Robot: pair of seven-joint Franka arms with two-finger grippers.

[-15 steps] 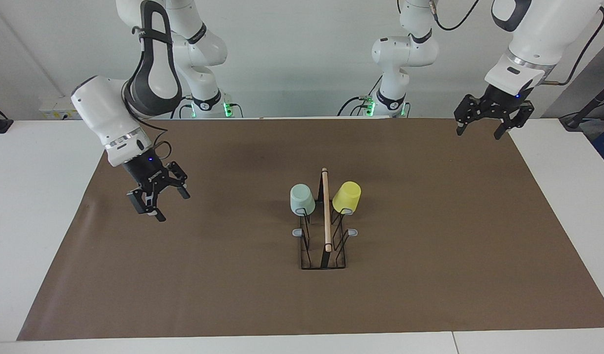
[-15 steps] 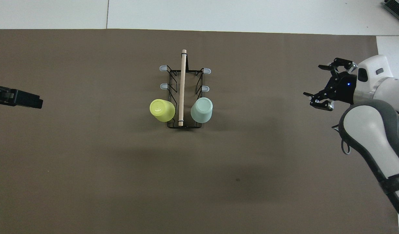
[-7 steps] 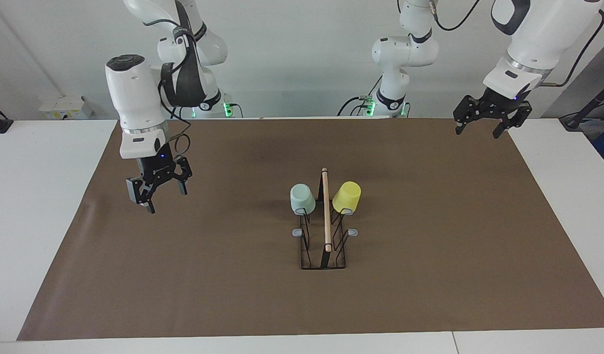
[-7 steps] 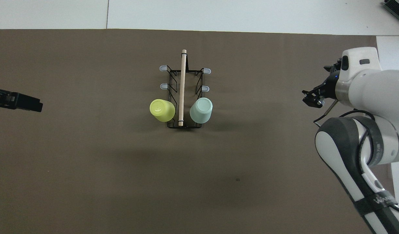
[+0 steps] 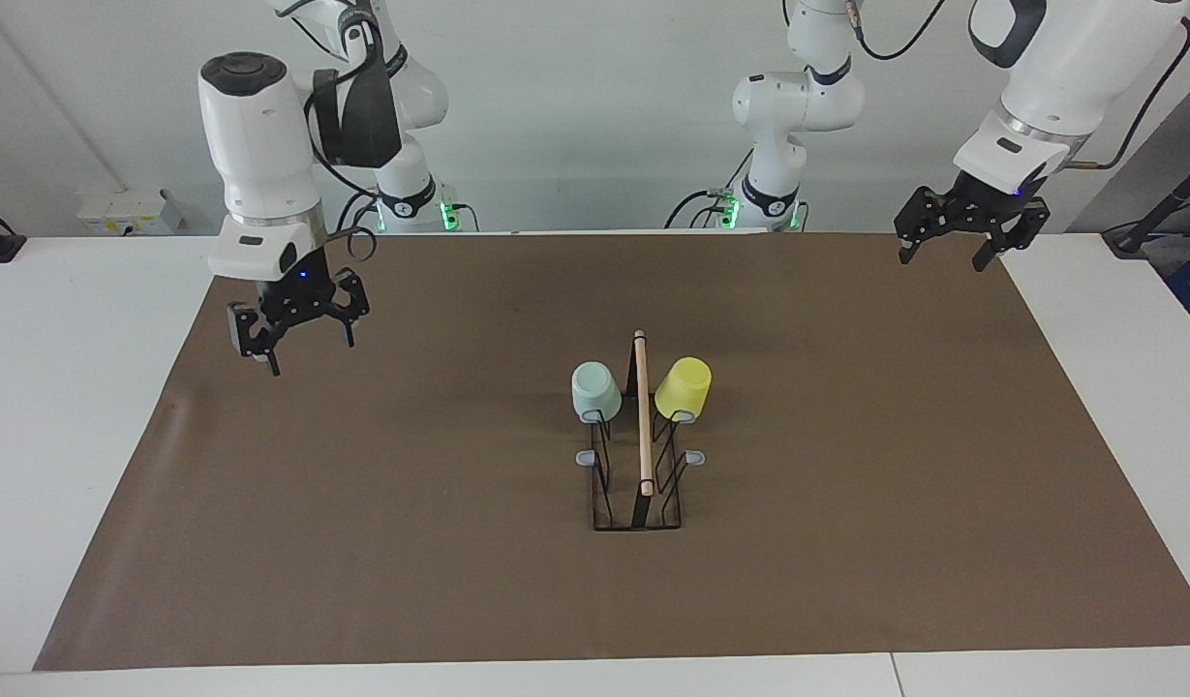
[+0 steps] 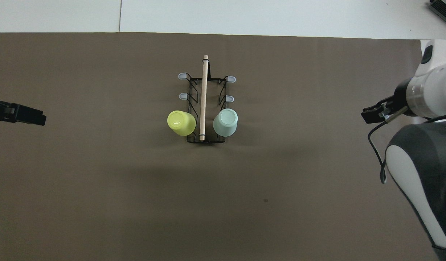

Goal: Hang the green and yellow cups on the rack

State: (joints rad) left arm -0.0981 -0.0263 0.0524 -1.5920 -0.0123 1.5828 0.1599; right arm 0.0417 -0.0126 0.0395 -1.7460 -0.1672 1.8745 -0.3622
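Note:
The black wire rack [image 5: 637,510] [image 6: 192,90] with its wooden dowel handle [image 5: 642,416] [image 6: 204,98] stands mid-mat. The pale green cup [image 5: 595,391] [image 6: 225,122] hangs upside down on a prong at the rack's end nearer the robots, on the right arm's side. The yellow cup [image 5: 683,388] [image 6: 181,123] hangs likewise on the left arm's side. My right gripper [image 5: 302,347] [image 6: 377,113] hovers open and empty over the mat toward the right arm's end. My left gripper [image 5: 944,258] [image 6: 17,114] hangs open and empty over the mat at the left arm's end.
A brown mat [image 5: 846,542] [image 6: 99,188] covers most of the white table [image 5: 81,407]. Bare grey-tipped prongs [image 5: 586,457] [image 6: 182,76] stick out from the rack farther from the robots than the cups.
The right gripper has risen and drawn back toward the robots and the right arm's end, its wrist turning upright. The left gripper barely shifted. Cups and rack are unmoved.

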